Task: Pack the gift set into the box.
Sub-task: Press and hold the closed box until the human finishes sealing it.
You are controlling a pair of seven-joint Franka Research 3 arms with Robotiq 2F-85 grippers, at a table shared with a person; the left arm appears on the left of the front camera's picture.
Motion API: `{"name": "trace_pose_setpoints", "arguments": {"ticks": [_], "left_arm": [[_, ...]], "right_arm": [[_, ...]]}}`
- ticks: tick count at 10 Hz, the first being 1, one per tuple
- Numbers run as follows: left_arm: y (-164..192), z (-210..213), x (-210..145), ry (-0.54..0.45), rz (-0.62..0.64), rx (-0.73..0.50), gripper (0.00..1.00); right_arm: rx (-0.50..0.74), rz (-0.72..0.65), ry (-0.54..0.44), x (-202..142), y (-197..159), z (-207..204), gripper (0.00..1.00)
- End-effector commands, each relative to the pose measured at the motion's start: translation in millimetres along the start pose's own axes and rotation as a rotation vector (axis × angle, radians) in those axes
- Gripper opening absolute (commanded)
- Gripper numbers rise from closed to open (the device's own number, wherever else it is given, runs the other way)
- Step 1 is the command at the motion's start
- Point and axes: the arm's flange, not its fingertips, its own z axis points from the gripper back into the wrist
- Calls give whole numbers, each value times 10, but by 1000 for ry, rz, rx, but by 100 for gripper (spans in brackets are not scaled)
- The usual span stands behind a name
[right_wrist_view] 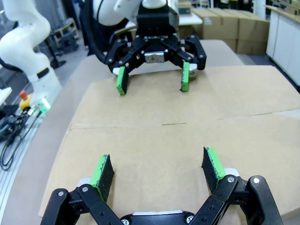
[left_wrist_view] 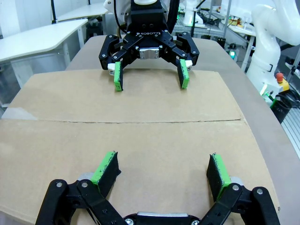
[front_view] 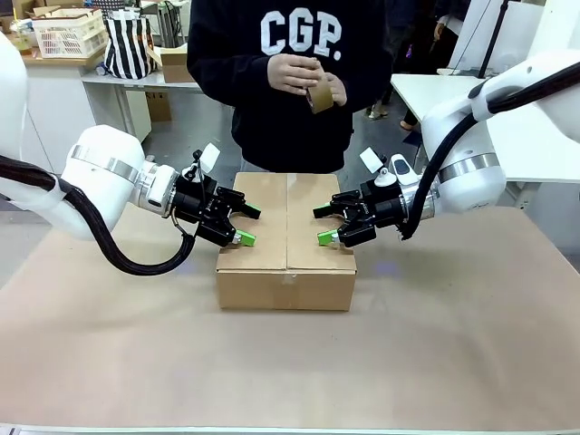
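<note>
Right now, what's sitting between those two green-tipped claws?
Just the closed top of the box, bare between left gripper and right gripper; wrist views confirm.

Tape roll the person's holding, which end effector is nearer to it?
Right, slightly. The right end effector sits just below the tape roll; the left end effector is lower left, over the box.

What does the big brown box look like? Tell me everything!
The box is plain brown corrugated cardboard, rectangular, with no print. Its top flaps are folded shut and meet at a seam down the middle. It sits flat on the brown-covered table, between the left gripper and right gripper, whose open fingers rest on its top.
</note>
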Motion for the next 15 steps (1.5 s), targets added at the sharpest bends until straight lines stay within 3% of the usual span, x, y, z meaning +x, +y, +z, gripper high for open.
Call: {"name": "trace_pose_setpoints", "arguments": {"ticks": [1,15], "left_arm": [[-5,-10,-16,5,1,1,100],[-5,-10,-16,5,1,1,100]], "right_arm": [[-2,-4,3,-18,2,-2,100],[-2,-4,3,-18,2,-2,100]]}}
